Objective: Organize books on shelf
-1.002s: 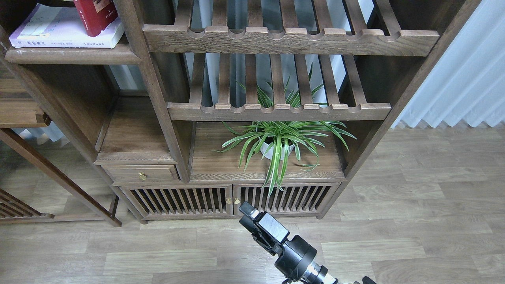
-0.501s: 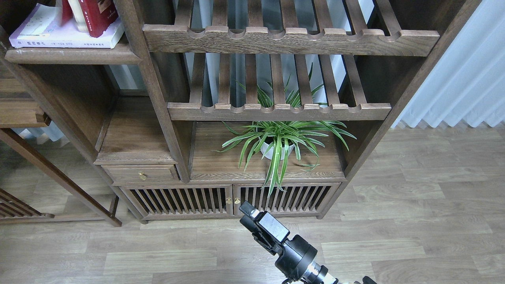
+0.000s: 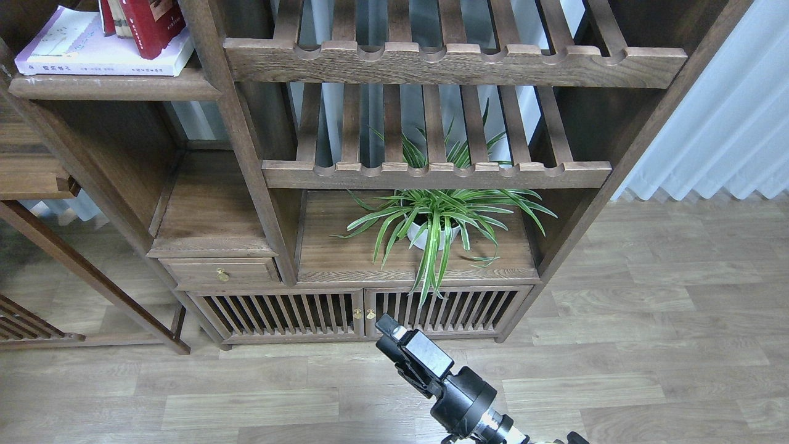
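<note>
Since a second ago, a second red book has come into sight at the far left, just left of the dark maroon book. Both stand tilted on the pale white-lavender book, which lies flat on the shelf and has not moved. My right gripper has barely shifted.

To the right of the books rise two slatted racks with notched front rails, one above the other. Under them a spider plant in a white pot sits on a lower board, its leaves hanging over the front edge. Below that are two slatted cabinet doors, and to the left a small drawer with a brass knob. A thick upright post stands between the shelf and the racks.

My right gripper hangs low and near, over the wooden floor, in front of the cabinet doors and well apart from the books. I see it side-on and dark, so I cannot tell how wide its claw stands; it touches nothing I can make out. My left gripper does not show.
</note>
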Available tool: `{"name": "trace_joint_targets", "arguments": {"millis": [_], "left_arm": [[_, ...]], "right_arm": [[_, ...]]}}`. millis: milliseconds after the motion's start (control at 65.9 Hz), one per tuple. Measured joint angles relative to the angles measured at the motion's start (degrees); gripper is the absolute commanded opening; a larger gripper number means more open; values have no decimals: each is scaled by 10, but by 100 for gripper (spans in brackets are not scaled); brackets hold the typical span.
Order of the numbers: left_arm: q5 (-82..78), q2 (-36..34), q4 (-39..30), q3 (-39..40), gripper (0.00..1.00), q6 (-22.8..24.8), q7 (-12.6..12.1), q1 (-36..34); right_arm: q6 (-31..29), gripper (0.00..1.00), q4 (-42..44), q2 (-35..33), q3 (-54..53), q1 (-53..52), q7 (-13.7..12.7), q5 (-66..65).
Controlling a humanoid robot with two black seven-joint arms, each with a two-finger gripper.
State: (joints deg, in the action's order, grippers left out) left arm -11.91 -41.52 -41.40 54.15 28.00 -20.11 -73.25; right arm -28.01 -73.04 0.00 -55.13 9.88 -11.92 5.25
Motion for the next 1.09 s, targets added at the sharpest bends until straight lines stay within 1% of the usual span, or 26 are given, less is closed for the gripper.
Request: {"name": "trace_joint_targets", "arguments": {"millis": [212, 228, 349, 455, 637, 683, 729, 744, 865, 880, 956, 971, 1093], "left_arm": [[2, -36, -102, 70, 60, 0, 0, 112], [4, -39, -125, 90, 61, 0, 0, 144], [5, -40, -180, 134, 66, 0, -3, 209], [5, -40, -243, 172, 73, 0, -4, 275], [7, -34, -328, 209, 77, 0, -4, 368], [8, -31, -342, 215, 80, 0, -4, 389], [8, -26, -353, 220, 89, 0, -4, 409], [8, -24, -356, 222, 90, 0, -4, 416], [8, 3, -383, 246, 90, 0, -3, 479], [8, 19, -392, 257, 91, 0, -3, 505], [9, 43, -400, 270, 91, 0, -4, 536], [9, 63, -404, 274, 91, 0, -5, 561], [8, 108, -414, 279, 90, 0, -6, 608]], "right_arm": [[0, 100, -2, 0, -9, -6, 2, 0], [0, 100, -4, 0, -12, -7, 2, 0], [0, 100, -4, 0, -14, -10, 3, 0], [0, 100, -5, 0, -15, -13, 3, 0], [0, 100, -5, 0, -25, -22, 3, 1], [0, 100, -5, 0, -26, -25, 3, 1], [0, 100, -5, 0, -27, -29, 3, 1], [0, 100, -5, 0, -27, -30, 3, 1], [0, 100, -5, 0, -28, -45, 3, 1], [0, 100, -4, 0, -28, -50, 3, 1], [0, 100, -4, 0, -30, -57, 3, 1], [0, 100, -3, 0, -32, -63, 3, 1], [0, 100, -2, 0, -33, -72, 3, 1]]}}
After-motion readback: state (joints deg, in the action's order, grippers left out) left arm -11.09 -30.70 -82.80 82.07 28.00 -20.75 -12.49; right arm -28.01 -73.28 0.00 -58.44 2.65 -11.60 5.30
